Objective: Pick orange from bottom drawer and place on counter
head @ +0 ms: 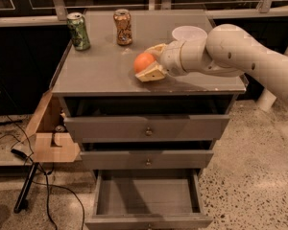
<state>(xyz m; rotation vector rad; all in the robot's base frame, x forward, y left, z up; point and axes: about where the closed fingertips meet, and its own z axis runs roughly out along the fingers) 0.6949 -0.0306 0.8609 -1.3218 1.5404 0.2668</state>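
The orange is a small round orange fruit held between the two pale fingers of my gripper. The gripper reaches in from the right and is low over the middle of the counter, with its lower finger touching or nearly touching the grey top. I cannot tell if the orange rests on the surface. The bottom drawer is pulled open below and looks empty inside.
A green can and a copper-orange can stand at the counter's back left. A white bowl stands behind my arm. The two upper drawers are slightly open. A cardboard box and cables lie left of the cabinet.
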